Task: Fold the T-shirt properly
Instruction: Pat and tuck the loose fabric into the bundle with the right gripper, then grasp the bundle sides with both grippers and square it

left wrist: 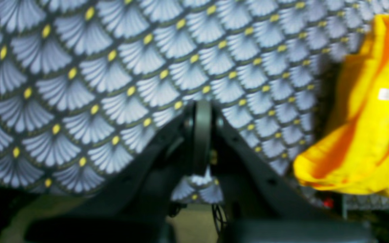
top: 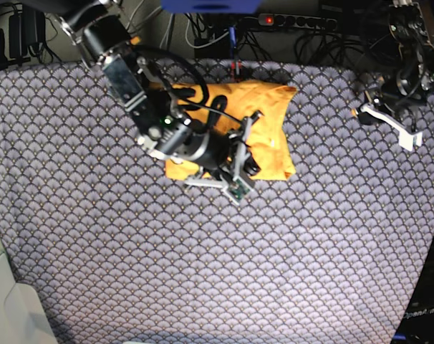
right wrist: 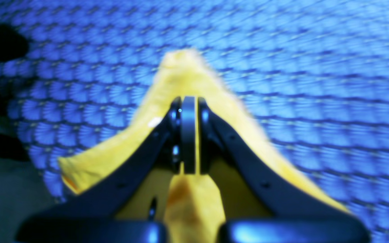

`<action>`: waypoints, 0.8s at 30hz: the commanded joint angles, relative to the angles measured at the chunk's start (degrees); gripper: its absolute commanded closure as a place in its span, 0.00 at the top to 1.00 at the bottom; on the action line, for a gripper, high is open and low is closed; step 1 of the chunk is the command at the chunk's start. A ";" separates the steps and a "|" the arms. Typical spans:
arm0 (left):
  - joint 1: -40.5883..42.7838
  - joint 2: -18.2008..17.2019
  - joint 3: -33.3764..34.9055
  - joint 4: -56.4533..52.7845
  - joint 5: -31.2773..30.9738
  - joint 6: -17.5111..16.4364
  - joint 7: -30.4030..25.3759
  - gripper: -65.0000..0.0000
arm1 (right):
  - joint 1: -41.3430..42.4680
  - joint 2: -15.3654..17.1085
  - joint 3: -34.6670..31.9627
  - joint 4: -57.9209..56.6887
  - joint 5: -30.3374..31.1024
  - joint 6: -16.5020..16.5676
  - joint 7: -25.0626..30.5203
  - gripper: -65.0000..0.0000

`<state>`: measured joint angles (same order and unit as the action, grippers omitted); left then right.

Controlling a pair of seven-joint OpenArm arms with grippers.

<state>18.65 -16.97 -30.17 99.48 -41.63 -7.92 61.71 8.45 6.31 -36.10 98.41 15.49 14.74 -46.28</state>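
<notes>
Right claw (right wrist: 188, 141) is closed and empty above the T-shirt (top: 263, 122).

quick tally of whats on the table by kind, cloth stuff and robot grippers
T-shirt, yellow-orange: 1
Patterned cloth, blue-grey scallop print, covering the table: 1
Grippers: 2, the right gripper closed and empty above the T-shirt, the left gripper closed with nothing visibly in it
Total: 4

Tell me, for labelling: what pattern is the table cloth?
Blue-grey scallop fans with yellow dots on the cloth; the left wrist view shows it best.
</notes>
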 commanded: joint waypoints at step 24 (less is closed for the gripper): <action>-3.75 -5.49 32.24 3.24 5.27 -7.07 6.64 0.00 | -8.84 10.79 14.95 8.45 0.82 0.42 0.00 0.00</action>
<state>15.35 -21.91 2.46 102.04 -35.62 -15.00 68.75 -1.13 16.99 -21.41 105.71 15.90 15.00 -47.37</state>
